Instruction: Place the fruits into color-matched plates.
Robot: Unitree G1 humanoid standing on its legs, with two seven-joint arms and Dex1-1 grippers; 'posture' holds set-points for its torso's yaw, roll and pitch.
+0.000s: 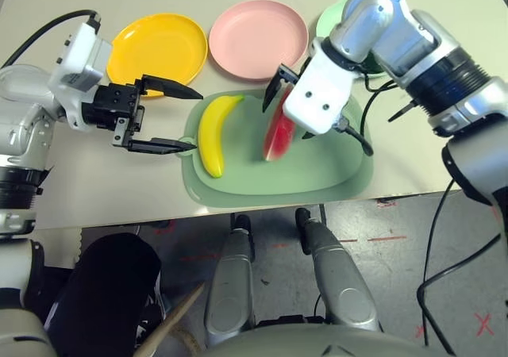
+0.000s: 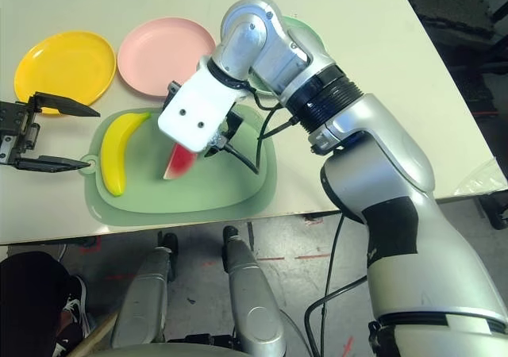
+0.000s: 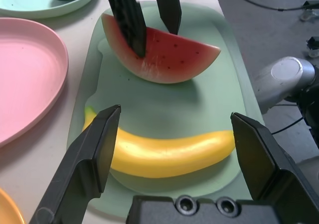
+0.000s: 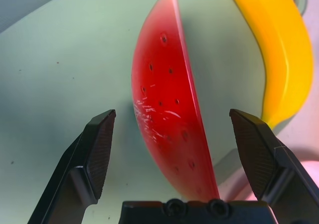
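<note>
Watermelon (image 4: 169,109) between my right fingers (image 4: 99,149), spread and not touching, left fingers (image 1: 163,119) spread beside banana (image 1: 214,133) on mat (image 1: 317,174).

Silver-and-white humanoid arms with black two-finger grippers.

The right arm (image 2: 381,174) is built of rounded silver shells, with a ribbed black ring near the wrist and a black panel lower down. Its wrist block (image 2: 194,115) is white, with two small dark holes in its face, and thin black cables (image 2: 266,131) loop beside it. The left arm (image 1: 32,107) is silver and white too, with a thick black cable (image 1: 44,32) curving into its top. Each gripper has tapering black fingers (image 3: 92,157) with ribbed inner pads on a black base that carries two round screws (image 3: 207,204).
</note>
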